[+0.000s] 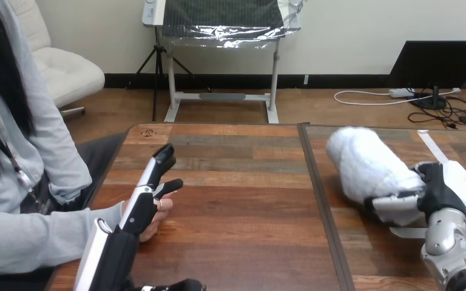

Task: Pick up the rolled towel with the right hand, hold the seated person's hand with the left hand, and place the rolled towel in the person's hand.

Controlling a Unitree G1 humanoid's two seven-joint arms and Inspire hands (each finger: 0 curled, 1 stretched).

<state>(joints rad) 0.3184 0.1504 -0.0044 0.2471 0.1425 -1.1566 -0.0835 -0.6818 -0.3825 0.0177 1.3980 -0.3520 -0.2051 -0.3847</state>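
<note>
Right of the dark seam [319, 200] in the wooden table [236, 206], the right hand [440, 191] has its fingers [394, 203] curled round the near end of the rolled towel [364, 160]; whether the towel is resting on the wood or just off it, I cannot tell. Left of the seam, near the table's far-left edge, the left hand [145, 197] reaches forward with fingers straight and thumb out, gripping nothing; the person's hand [156, 223] lies on the table below it, partly hidden behind it.

No legible text, number or sign: none on rolled towel [367, 162], table [236, 209], left robot hand [141, 203], right robot hand [437, 191].
</note>
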